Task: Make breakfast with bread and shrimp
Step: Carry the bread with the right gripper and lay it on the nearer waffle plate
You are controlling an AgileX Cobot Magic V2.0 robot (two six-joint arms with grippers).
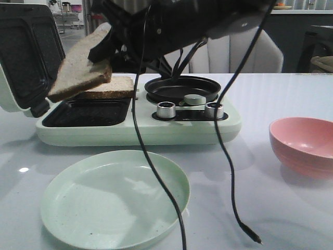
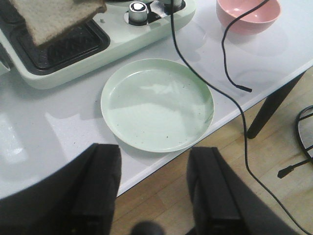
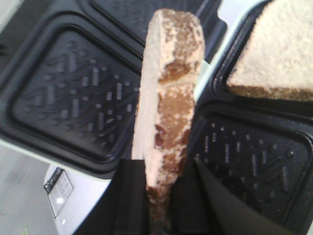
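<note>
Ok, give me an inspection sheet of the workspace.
Surface: white table, glossy.
Job's things: one bread slice held tilted above the open sandwich maker; second slice lying in its far plate; shrimp not seen.
Clutter: green plate and pink bowl, both empty; small black pan on the maker.
Grippers: right gripper shut on the slice; left gripper open, empty.
Cables: black cables dangling over the table.
Surroundings: white chair behind; wooden floor.
</note>
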